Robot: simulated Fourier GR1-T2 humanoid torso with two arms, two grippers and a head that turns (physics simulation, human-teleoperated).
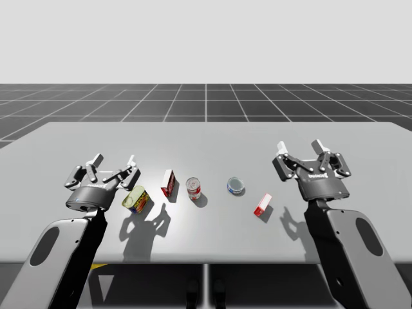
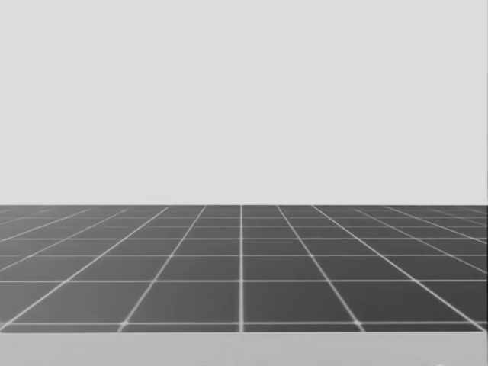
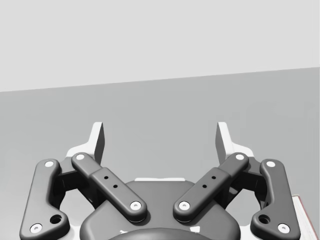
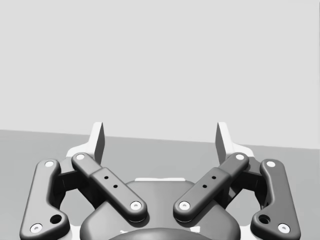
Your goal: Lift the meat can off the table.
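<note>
The meat can, a rounded yellow-green can with a blue and red label, lies on the grey table at the left. My left gripper hovers just to its left and a little behind it, open with nothing between its fingers. The left wrist view shows the same gripper open over bare table. At the right of the table my right gripper also stands open and holds nothing. Ahead of it in the right wrist view lies only bare table.
To the right of the meat can stand a red box, a red and white can, a flat blue can and a small red box. A red-edged corner shows beside my left gripper.
</note>
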